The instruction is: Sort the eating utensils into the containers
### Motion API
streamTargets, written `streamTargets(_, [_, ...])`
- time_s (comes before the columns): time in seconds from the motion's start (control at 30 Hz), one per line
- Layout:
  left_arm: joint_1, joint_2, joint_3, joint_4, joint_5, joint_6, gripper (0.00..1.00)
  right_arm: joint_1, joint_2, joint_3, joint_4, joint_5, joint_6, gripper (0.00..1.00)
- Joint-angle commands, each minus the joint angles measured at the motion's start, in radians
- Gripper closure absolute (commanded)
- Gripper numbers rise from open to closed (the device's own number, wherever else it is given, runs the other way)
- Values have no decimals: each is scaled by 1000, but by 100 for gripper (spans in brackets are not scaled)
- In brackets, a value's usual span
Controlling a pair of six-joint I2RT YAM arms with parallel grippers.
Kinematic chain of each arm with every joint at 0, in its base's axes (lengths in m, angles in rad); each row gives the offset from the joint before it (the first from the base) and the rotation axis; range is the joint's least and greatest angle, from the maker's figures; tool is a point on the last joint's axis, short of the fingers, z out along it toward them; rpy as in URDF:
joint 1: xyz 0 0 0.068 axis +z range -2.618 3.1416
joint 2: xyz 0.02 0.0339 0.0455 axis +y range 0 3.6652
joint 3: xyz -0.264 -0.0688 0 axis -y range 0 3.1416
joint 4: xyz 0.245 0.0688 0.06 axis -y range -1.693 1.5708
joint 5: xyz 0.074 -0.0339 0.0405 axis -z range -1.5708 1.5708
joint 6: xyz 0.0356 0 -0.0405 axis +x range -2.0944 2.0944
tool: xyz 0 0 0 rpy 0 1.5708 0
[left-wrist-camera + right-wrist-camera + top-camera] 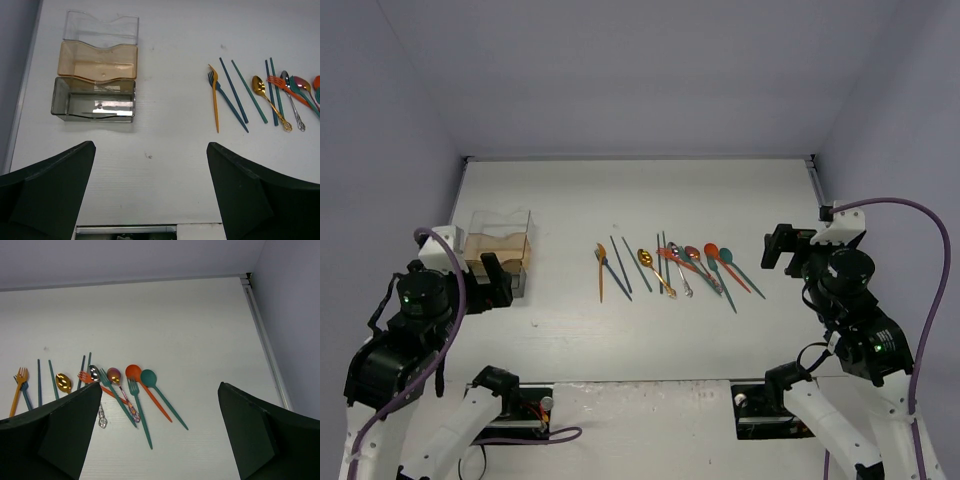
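The left arm's jaws stand wide apart, gripping and touching nothing, above bare tabletop; the right arm's jaws likewise gape wide and empty. Seen from above, the eating utensils lie in a row mid-tabletop, long axes mostly 11-to-5 o'clock, bowls and tines toward 11, handles toward 5. The containers sit at their 9 o'clock, well apart, long axes 9-to-3

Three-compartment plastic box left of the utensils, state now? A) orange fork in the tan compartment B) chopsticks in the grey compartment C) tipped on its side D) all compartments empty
D: the left wrist view shows the clear, tan and grey plastic box bare inside; the coloured spoons, forks and chopsticks all lie on the white table.
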Motion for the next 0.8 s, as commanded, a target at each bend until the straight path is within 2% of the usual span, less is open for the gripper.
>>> streamTargets(0.0, [-2,90,48,35,92,24,7,5,26,31,72,55,45,0])
streamTargets(0.2, [-2,245,112,34,238,22,8,5,31,22,71,71,61,0])
streamTargets(0.37, [-9,518,173,41,355,-13,8,5,58,-9,71,45,75,0])
streamTargets(0.53, [-48,740,222,52,348,-13,8,4,80,-33,71,44,101,0])
streamTargets(0.6, [-61,782,230,63,347,-27,8,5,90,-36,70,45,107,0])
streamTargets(0.77, [-94,964,230,159,368,-104,8,5,114,-58,69,37,135,0])
